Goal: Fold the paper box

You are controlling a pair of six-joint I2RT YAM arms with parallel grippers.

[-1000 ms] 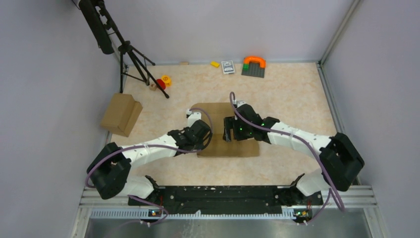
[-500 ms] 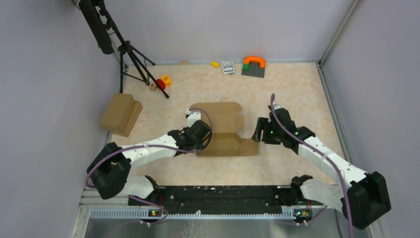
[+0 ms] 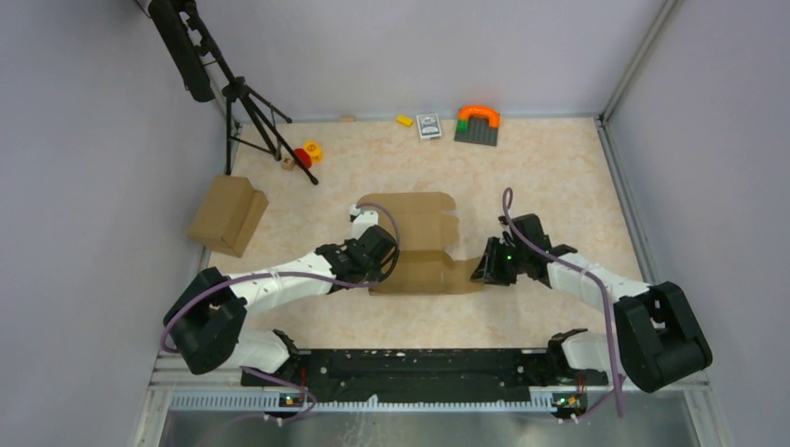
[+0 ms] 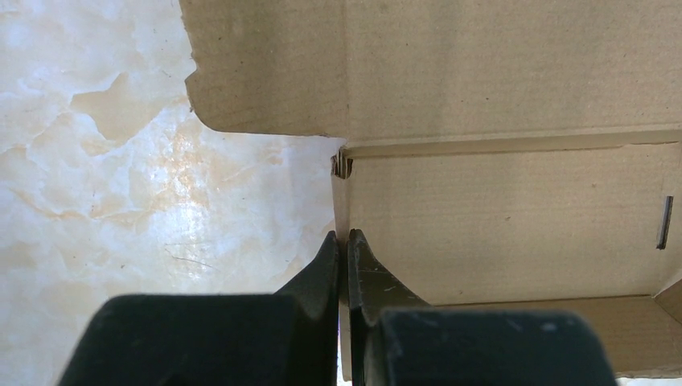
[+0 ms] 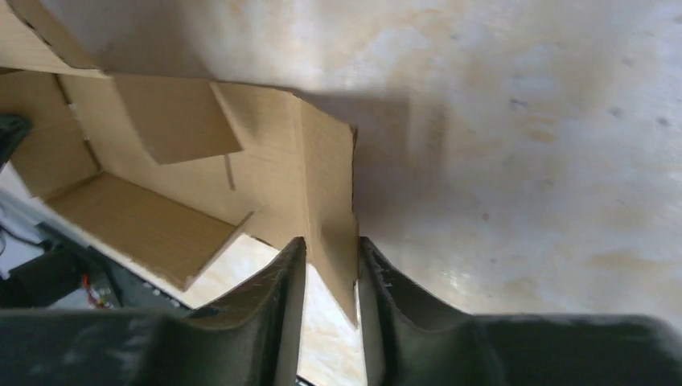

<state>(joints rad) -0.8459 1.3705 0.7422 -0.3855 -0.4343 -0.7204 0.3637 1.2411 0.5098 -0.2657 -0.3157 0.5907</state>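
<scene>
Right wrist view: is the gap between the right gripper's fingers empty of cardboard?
No, a flap of the paper box stands in the gap between the fingers of the right gripper.

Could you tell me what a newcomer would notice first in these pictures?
The brown paper box, partly folded at the centre of the table, draws the eye. The left gripper pinches its left edge, while the right gripper straddles a flap on its right. A bulkier brown carton sits far left.
</scene>
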